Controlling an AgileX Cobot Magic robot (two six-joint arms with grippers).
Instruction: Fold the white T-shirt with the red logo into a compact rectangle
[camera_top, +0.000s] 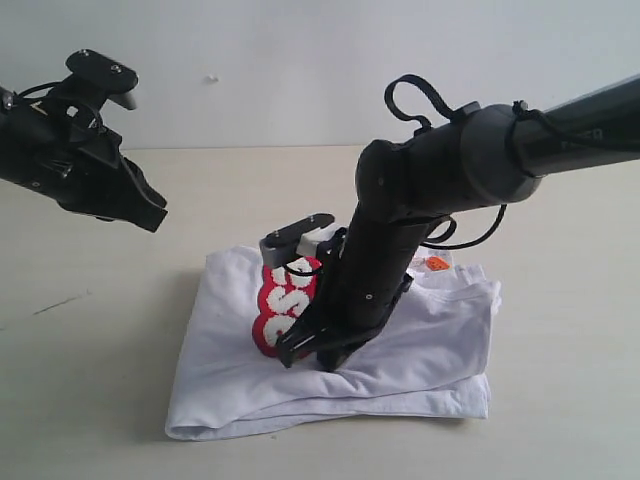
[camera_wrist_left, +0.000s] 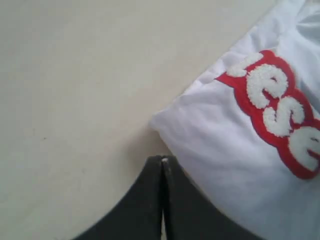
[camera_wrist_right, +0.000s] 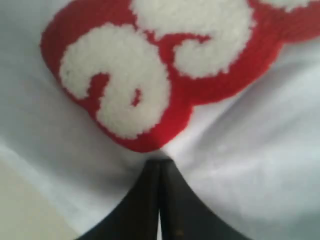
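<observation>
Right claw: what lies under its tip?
The folded white T-shirt, just beside the red logo. The right claw is shut; its tip hides whether cloth is pinched, and the table beneath is covered.

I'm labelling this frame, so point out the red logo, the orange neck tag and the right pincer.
red logo (camera_top: 285, 305), exterior view, its middle.
orange neck tag (camera_top: 436, 263), exterior view, its middle.
right pincer (camera_wrist_right: 160, 165), right wrist view, between shut fingertips.
</observation>
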